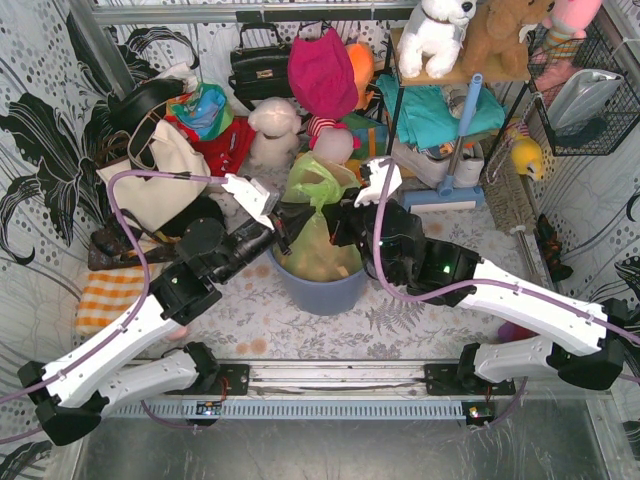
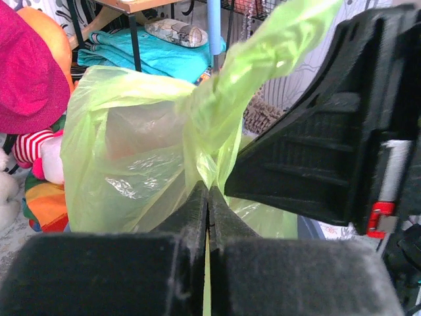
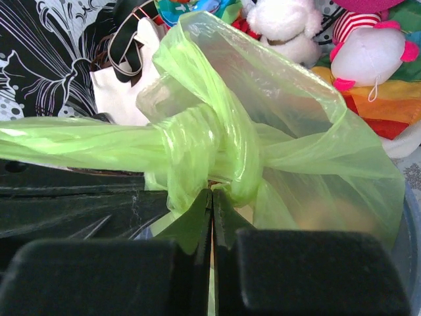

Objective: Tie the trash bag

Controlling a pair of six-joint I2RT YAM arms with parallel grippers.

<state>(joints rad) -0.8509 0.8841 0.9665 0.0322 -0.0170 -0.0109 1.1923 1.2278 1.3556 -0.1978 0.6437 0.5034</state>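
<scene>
The trash bag [image 1: 318,200] is thin light-green plastic with tan paper showing through, and it stands in a round blue-grey bin [image 1: 325,292] at the table's middle. Its top is twisted into a knot [image 3: 205,150]; one twisted strand [image 3: 66,141] runs out to the left. My left gripper [image 1: 281,226] is shut on green film of the bag [image 2: 131,151] from the left, its fingertips [image 2: 197,197] pressed together. From the right, my right gripper [image 1: 341,221] is shut on the plastic just under the knot. The two grippers almost touch over the bin.
A cream tote bag [image 1: 160,178] with dark straps leans at the back left. An orange checked cloth [image 1: 105,296] lies left of the bin. Plush toys [image 1: 275,130], a pink hat [image 1: 322,75] and a blue-handled dustpan [image 1: 450,165] crowd the back.
</scene>
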